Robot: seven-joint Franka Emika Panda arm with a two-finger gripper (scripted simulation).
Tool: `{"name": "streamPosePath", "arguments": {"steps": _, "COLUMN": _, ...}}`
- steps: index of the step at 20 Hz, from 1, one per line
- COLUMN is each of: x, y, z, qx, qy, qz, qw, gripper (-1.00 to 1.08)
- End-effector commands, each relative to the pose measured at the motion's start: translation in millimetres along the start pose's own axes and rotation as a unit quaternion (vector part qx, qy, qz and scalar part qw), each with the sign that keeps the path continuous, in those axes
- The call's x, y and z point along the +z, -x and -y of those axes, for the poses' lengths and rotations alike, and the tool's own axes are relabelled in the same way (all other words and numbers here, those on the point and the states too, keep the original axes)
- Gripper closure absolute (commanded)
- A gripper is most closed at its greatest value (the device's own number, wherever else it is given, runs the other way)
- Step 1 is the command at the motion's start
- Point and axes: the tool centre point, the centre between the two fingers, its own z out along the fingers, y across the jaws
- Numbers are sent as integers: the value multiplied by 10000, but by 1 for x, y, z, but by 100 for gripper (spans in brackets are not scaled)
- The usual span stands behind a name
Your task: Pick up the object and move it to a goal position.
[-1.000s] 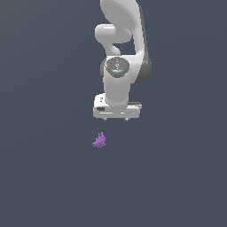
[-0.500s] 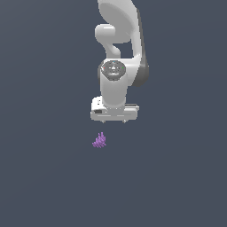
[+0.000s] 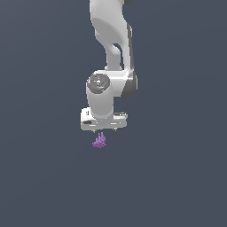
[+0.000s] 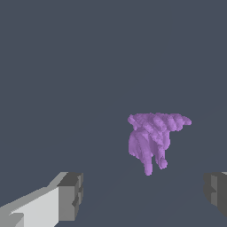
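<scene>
Where a second ago the end effector hung above and toward the exterior view's right of the purple clump, it now sits almost directly over it, having come down and drifted toward the exterior view's left across the last two earlier pictures. The clump itself has not shifted; it lies on the flat grey floor, just beneath the white hand and apart from it. That reads as the approach nearly finished, with the descent onto the clump being the step in hand and the carry to the goal not yet begun.

From the wrist view, the two fingers are spread wide: one grey pad shows at one edge of the picture and the other pad at the opposite edge, with bare floor between them. The clump lies ahead of that gap, nearer the second pad than the first, so a little more centring looks needed before the fingers close. Nothing is held.

By count: one arm, one end effector with two fingers, and one purple clump. No goal marker shows in either view, so where the clump must go cannot be told from here.
</scene>
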Motion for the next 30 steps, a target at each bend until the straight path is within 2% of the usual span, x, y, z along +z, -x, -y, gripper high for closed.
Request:
{"name": "streamPosePath", "arguments": {"steps": 1, "x": 9, "y": -6, "z": -13, "qx": -137, "qy": 12, "qz": -54, "qw": 9999, "gripper": -92}}
{"name": "streamPosePath", "arguments": {"steps": 10, "x": 25, "y": -14, "z": -37, "qx": -381, "qy": 40, "qz": -146, "qw": 9992, "gripper": -92}}
{"name": "streamPosePath", "arguments": {"steps": 16, "x": 29, "y": -14, "z": -38, "qx": -371, "qy": 39, "qz": -140, "qw": 9992, "gripper": -92}}
{"name": "streamPosePath", "arguments": {"steps": 25, "x": 70, "y": -14, "z": -38, "qx": -387, "qy": 40, "qz": -148, "qw": 9991, "gripper": -92}}
{"name": "streamPosePath", "arguments": {"steps": 30, "x": 76, "y": -16, "z": -38, "qx": -390, "qy": 41, "qz": -149, "qw": 9991, "gripper": -92}}
